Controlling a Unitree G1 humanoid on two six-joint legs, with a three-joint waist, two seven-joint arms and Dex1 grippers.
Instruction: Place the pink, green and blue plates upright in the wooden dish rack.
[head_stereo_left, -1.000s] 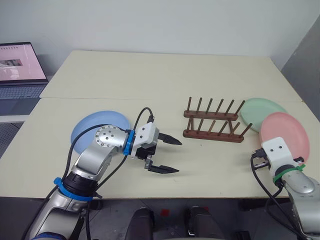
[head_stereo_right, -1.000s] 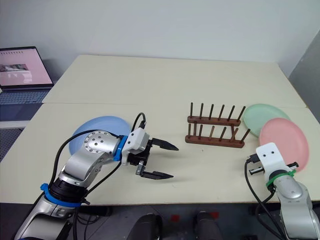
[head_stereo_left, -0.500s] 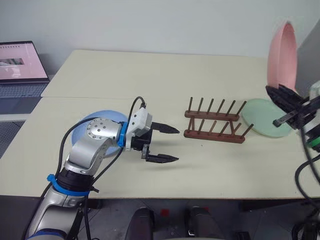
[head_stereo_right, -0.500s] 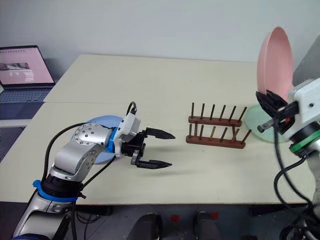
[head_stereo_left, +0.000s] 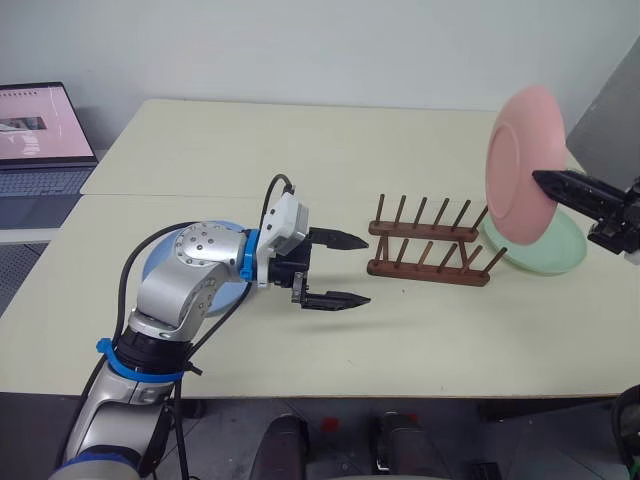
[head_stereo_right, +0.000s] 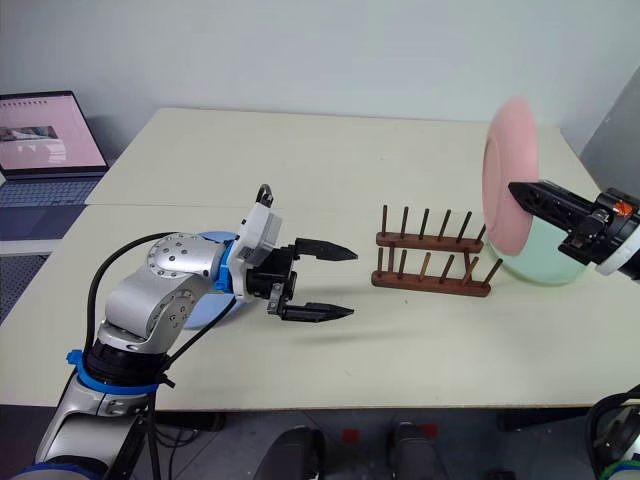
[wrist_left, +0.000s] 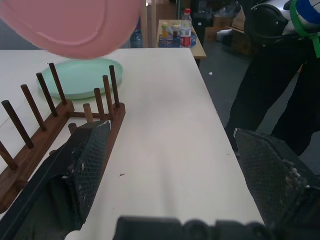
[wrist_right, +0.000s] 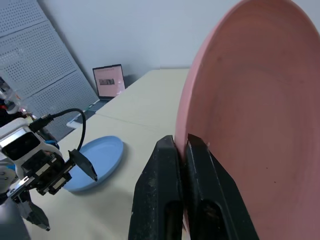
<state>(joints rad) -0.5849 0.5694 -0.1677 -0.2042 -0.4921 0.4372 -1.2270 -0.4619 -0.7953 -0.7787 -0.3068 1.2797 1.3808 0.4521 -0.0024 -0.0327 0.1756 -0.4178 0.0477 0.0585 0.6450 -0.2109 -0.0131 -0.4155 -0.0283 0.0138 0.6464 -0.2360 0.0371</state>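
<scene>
Pink plate (head_stereo_left: 522, 163): smooth matt plastic look, faint concentric rings inside. Green plate (head_stereo_left: 560, 250) and blue plate (wrist_right: 97, 161): same matt smooth finish. Wooden dish rack (head_stereo_left: 432, 243): dark reddish-brown wood, satin pegs. Table (head_stereo_left: 300, 150): cream laminate, matt, smooth. Left gripper (head_stereo_left: 340, 270): black fingers (wrist_left: 87, 167) with fine textured pads, white plastic housing, brushed silver metal wrist. Right gripper (wrist_right: 181, 145): black matt fingers.

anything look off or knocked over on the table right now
Nothing stands out. The wooden dish rack sits upright and holds no plates, the green plate and blue plate lie flat on the table, and the pink plate is held on edge in the right gripper.
</scene>
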